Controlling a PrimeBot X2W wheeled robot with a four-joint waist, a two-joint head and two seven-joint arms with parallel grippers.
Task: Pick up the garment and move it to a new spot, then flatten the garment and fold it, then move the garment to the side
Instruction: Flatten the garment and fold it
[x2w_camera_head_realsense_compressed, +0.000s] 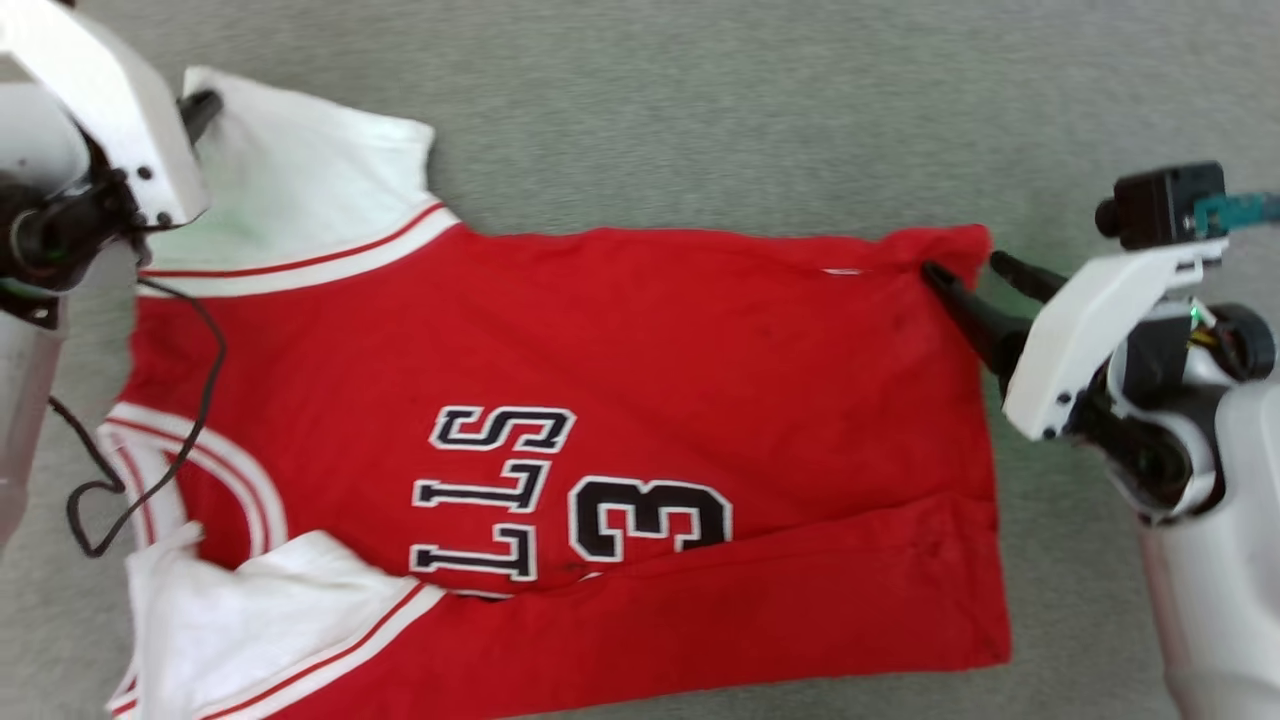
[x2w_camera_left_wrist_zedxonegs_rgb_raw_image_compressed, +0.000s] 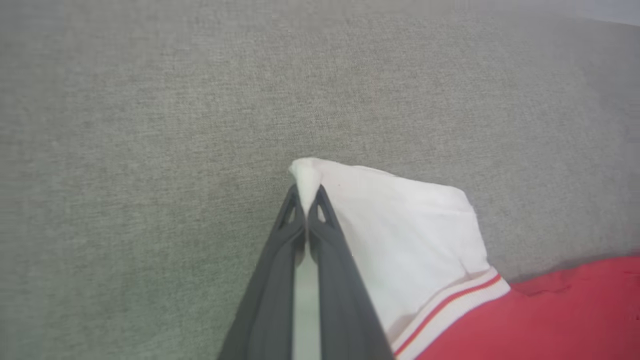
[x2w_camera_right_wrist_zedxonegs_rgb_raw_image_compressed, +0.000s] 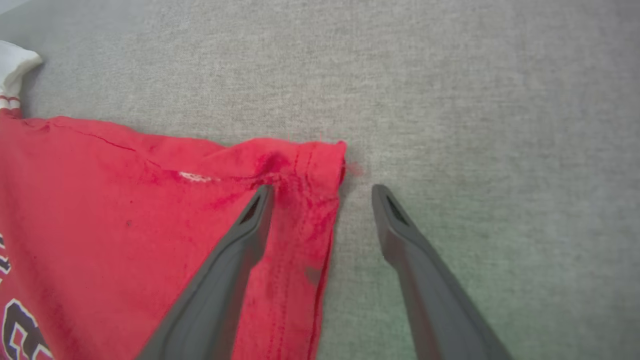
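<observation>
The garment (x2w_camera_head_realsense_compressed: 600, 400), a red jersey with white sleeves, striped trim and black lettering, lies face up on the grey cloth surface, its near edge folded over. My left gripper (x2w_camera_left_wrist_zedxonegs_rgb_raw_image_compressed: 306, 197) is shut on the tip of the far white sleeve (x2w_camera_left_wrist_zedxonegs_rgb_raw_image_compressed: 400, 230), seen in the head view as a dark finger (x2w_camera_head_realsense_compressed: 200, 105) at the sleeve's corner. My right gripper (x2w_camera_right_wrist_zedxonegs_rgb_raw_image_compressed: 322, 192) stands open astride the far hem corner (x2w_camera_right_wrist_zedxonegs_rgb_raw_image_compressed: 315, 165): one finger over the red cloth, the other over bare surface. In the head view that gripper (x2w_camera_head_realsense_compressed: 965, 272) sits at the garment's right far corner.
Grey fabric surface (x2w_camera_head_realsense_compressed: 750, 120) stretches beyond the garment. A black cable (x2w_camera_head_realsense_compressed: 150, 450) from the left arm loops over the collar end of the jersey. The near white sleeve (x2w_camera_head_realsense_compressed: 260, 620) lies crumpled at the lower left.
</observation>
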